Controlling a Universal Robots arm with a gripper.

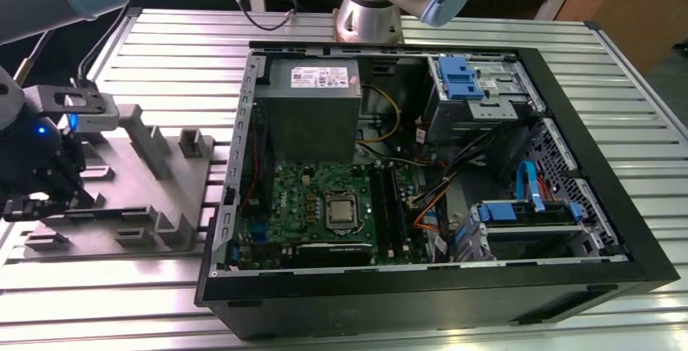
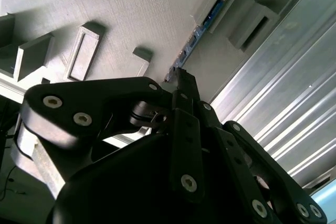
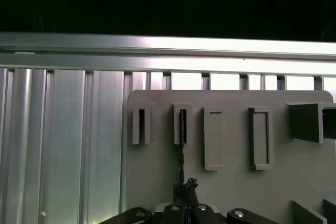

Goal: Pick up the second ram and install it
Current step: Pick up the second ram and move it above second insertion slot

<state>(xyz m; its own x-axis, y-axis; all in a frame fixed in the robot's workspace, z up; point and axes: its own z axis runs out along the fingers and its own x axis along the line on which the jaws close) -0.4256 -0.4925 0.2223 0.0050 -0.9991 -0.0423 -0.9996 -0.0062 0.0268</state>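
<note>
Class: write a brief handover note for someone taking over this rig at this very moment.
Gripper: appears shut on the long, thin dark memory stick, over the grey plastic tray at the exterior view's left.
Stick: on edge, far end in a tray slot.
Done: stick gripped, it seems.
Left: not lifted; not in the green motherboard of the open black computer case.

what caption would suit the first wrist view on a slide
Gripper at the middle of the second ram, standing on edge in the grey tray.
</note>
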